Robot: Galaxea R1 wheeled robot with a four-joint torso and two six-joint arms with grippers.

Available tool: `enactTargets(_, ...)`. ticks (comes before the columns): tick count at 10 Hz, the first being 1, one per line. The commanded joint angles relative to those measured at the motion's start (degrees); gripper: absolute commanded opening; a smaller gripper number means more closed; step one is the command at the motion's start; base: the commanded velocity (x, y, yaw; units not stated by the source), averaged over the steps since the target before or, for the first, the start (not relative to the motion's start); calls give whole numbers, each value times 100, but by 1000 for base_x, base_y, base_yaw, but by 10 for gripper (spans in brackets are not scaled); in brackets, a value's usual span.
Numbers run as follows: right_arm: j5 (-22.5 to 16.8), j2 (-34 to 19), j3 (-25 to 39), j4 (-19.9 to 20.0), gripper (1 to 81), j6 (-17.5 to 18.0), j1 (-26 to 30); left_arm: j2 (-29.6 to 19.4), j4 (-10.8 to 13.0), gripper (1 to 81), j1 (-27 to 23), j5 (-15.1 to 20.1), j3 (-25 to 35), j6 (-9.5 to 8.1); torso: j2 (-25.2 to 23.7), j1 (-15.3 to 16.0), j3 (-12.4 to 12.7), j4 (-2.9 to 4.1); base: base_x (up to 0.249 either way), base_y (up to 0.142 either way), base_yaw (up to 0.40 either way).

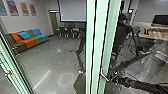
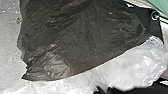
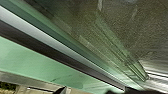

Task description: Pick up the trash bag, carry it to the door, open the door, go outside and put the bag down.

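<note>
In the head view my right arm comes in from the lower right, and its gripper [image 1: 114, 78] is close beside the angled metal handle [image 1: 105, 75] on the green-framed glass door [image 1: 108, 45]. Whether it touches the handle I cannot tell. The right wrist view has a green door frame strip [image 3: 47, 60] running diagonally, with glass above it. In the left wrist view, the dark trash bag [image 2: 82, 42] hangs large and wrinkled before the camera, with pale, crumpled plastic [image 2: 135, 65] along it.
In the glass, my own dark reflection [image 1: 121, 32] shows near a wooden table [image 1: 155, 36]. A colourful sofa [image 1: 30, 38] stands along the left wall, and chairs [image 1: 70, 32] are at the back. Another green frame [image 1: 12, 75] rises at the lower left.
</note>
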Motion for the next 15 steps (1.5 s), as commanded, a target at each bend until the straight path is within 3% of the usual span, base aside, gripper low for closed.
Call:
enactTargets(1, -1212, -1144, -797, -2, 811, 140, 715, -67, -31, 10, -237, 424, 26, 25, 0, 0, 0, 0, 0, 0, 0)
enactTargets(5, -1072, -1865, -463, 762, 811, 158, 759, -66, -23, 10, -245, 424, 26, 25, 2, 6, 0, 9, 0, 0, 0)
enactTargets(9, -1010, -2155, -269, 728, 811, 105, 847, -58, -31, 10, -237, 424, 26, 25, 6, 13, -6, 6, 0, 0, 0)
enactTargets(10, -1071, -2225, -226, 589, 811, 87, 891, -49, -31, 10, -219, 424, 26, 33, 4, 9, -9, 0, 0, 0, 0)
enactTargets(11, -1167, -2252, -164, 28, 811, 70, 978, -32, -23, 10, -219, 424, 26, 25, 4, 4, -6, -2, 0, 0, 0)
enactTargets(12, -1508, -2244, -32, -526, 811, 61, 1014, -23, -14, 10, -228, 424, 26, 25, 4, 6, -9, -2, 0, 0, 0)
enactTargets(15, -2124, -2252, 187, -1599, 811, 26, 1189, -14, -6, 10, -210, 424, 26, 33, 6, 11, -11, -2, 0, 0, 0)
